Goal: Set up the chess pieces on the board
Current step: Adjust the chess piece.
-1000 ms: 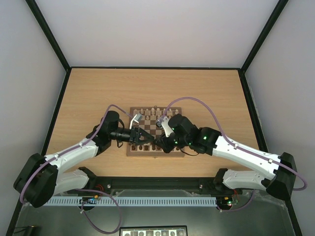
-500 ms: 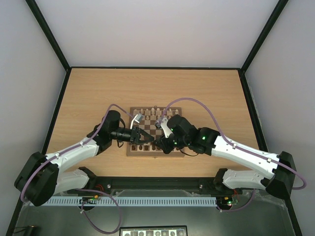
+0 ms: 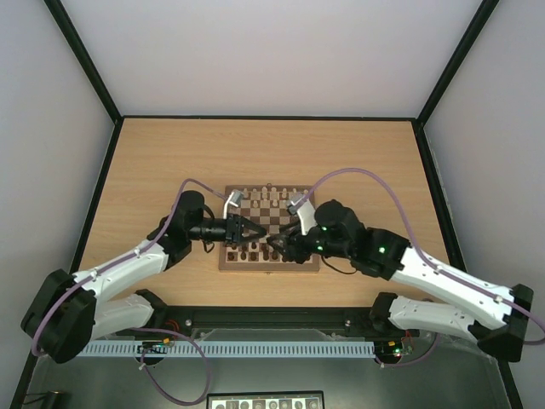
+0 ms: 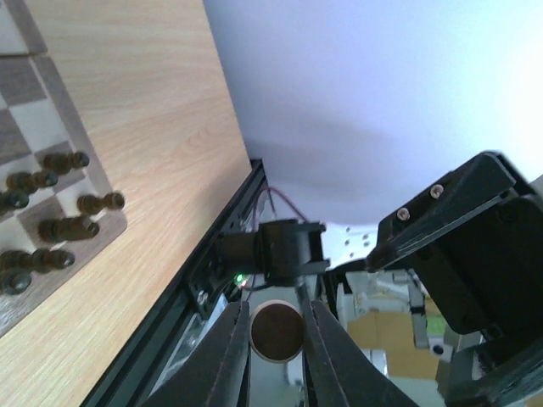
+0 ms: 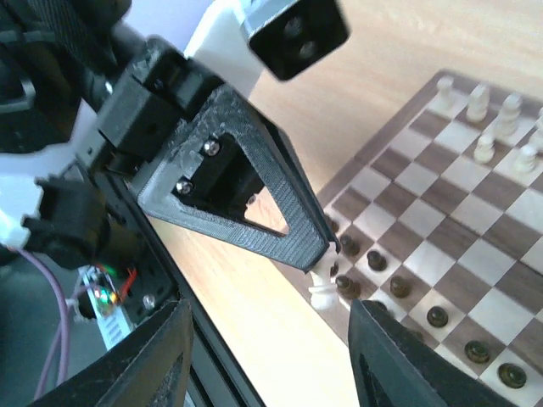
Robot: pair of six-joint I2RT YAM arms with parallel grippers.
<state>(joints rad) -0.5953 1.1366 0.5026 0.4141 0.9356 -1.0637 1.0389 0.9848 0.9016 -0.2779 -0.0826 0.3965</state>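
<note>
— Top external view: where do the two tools stand?

— Both reach over the board [image 3: 232, 266], which lies near the middle of the table [image 3: 153, 162]. The left gripper [image 3: 253, 232] reaches in from the left side and the right gripper [image 3: 272, 246] from the right. Their tips are close together above the middle of the board.

— What does the left one carry?

— Its jaws are drawn narrow and pinch one pale chessman [image 5: 323, 278]. The left wrist view shows that piece's round dark underside clamped between the two fingers [image 4: 234, 356].

— And the right one?

— Spread wide, with nothing between its own fingers. The pinched piece is ahead of them, clear of both. In the right wrist view it shows against the board's near left corner, just beside the row of dark chessmen [image 5: 405, 290]. Whether it touches the wood I cannot tell.

— The other chess pieces [image 5: 488, 127]?

— The pale ones stand upright along the far side of the board, well apart from both tools. The dark ones fill the near rows.
</note>
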